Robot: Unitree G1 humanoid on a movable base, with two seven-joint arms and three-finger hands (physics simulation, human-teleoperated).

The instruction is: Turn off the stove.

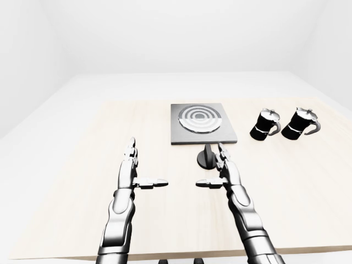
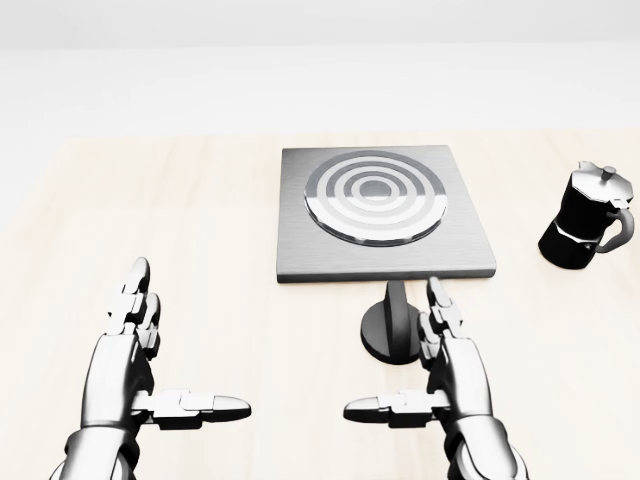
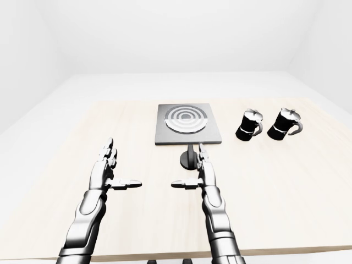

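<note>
No writing, brand or label is showing on anything here. A pale wooden table (image 1: 82, 165) with a faint straight grain is carrying everything. The stove (image 2: 382, 212) is lying as a flat square slab of brushed grey metal near the middle of the table, toward its far edge, with a round burner (image 2: 374, 195) of alternating light and dark concentric rings set into it. Just off the slab's near edge, its knob (image 2: 396, 325) is sitting on the wood: a glossy black round disc with a narrow upright ridge across it.

The right hand (image 2: 445, 375), jointed and shiny like polished steel, is hovering with its fingers spread wide and straight, thumb pointing left; its fingertips (image 2: 438, 298) are reaching just beside the knob's right rim, and contact cannot be told. The left hand (image 2: 140, 370) is hanging equally wide open over bare wood well to the knob's left, gripping nothing.

Toward the table's right edge, two black faceted moka pots (image 1: 265, 124) (image 1: 300, 123) with silvery lids are standing upright side by side
</note>
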